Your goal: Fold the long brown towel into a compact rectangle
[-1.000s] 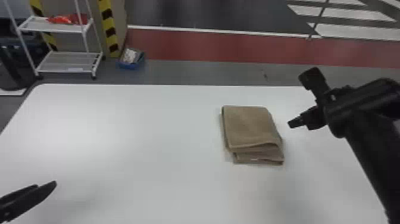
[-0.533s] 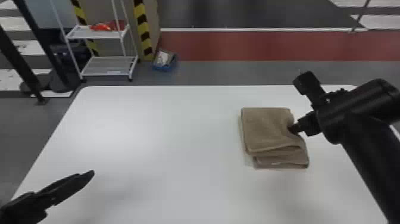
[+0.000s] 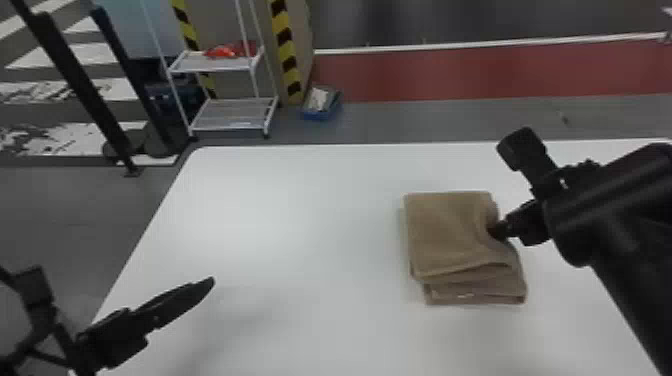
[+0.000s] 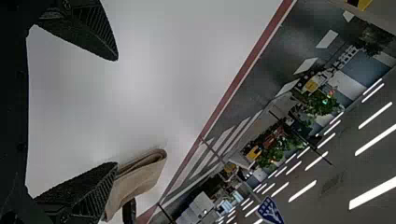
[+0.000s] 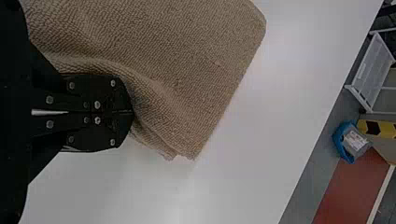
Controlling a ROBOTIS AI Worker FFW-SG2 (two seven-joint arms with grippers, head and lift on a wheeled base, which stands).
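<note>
1. Item and location: the brown towel (image 3: 450, 235) lies folded into a layered, roughly rectangular pad on the white tabletop (image 3: 280, 220), well apart from the left edge and short of the far edge.
2. Long axis: the pad's longer direction appears to run between the tabletop's far edge and its near side. At the near end the lower layers project beyond the top fold, so the stack is not flush.
3. Governing relation: the pad lies directly to the left of the right claw (image 5: 133, 112), which meets its right-hand long side partway along. Contact is from the side, across the long axis; the cloth is dented and raised in a wrinkle at the fingertips.
4. Right claw condition: fingers pressed together. Whether any cloth is caught between the tips cannot be confirmed.
5. Left claw condition: the left claw (image 4: 116, 111) has its fingers spread, with nothing between them, above the tabletop toward the left edge and well apart from the pad. The right is plainly the nearer.
6. Assessment: folding appears nearly complete, with squaring of the side in hand. Any further push should be slight and toward the left edge; force at this single point could buckle the top layer or skew the pad.
</note>
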